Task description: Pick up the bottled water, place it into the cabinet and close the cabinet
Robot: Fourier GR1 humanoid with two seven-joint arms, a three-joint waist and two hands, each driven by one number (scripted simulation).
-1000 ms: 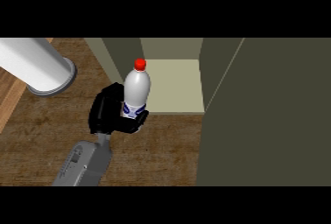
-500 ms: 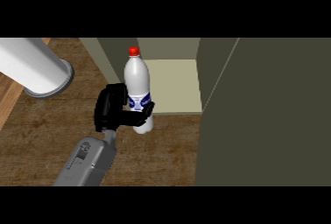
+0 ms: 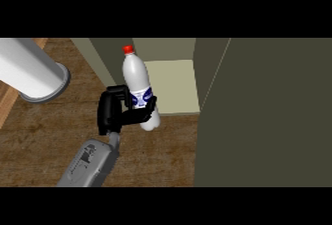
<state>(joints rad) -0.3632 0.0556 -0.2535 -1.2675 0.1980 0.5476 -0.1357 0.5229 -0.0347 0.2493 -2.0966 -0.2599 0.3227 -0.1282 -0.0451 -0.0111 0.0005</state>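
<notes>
Brown wood grain covered the counter [image 3: 45, 145], a streaked matte surface running under everything at the left of the head view. Over it we saw one grey forearm [image 3: 91, 165] with smooth, panelled casing coming up from the lower edge, ending in a black hand [image 3: 115, 110]; from its place left of centre we took it for the left hand, though only this one arm showed. Its fingers [image 3: 139, 115] were curled round the lower half of the bottled water [image 3: 137, 83], wrapped across the label, with the thumb side hidden behind the bottle. The bottle was a tall, slender white cylinder with a rounded base and a tapering shoulder, topped by a small red cap [image 3: 128, 49]; a blue and white label band [image 3: 141, 97] circled it at the level of the fingers. It stood nearly upright, leaning slightly, held clear above the counter, with its upper part against the left edge of the cabinet opening and its base just in front of the shelf lip. The cabinet [image 3: 214, 70] had flat, dull olive-grey walls, and inside it lay a pale cream shelf [image 3: 175, 83], smooth and plain. The cabinet door [image 3: 272, 118], a broad dark olive slab, stood open and filled the right of the view. At upper left sat a large white cylinder [image 3: 29, 66] with a grey rim, glossy and tilted.
</notes>
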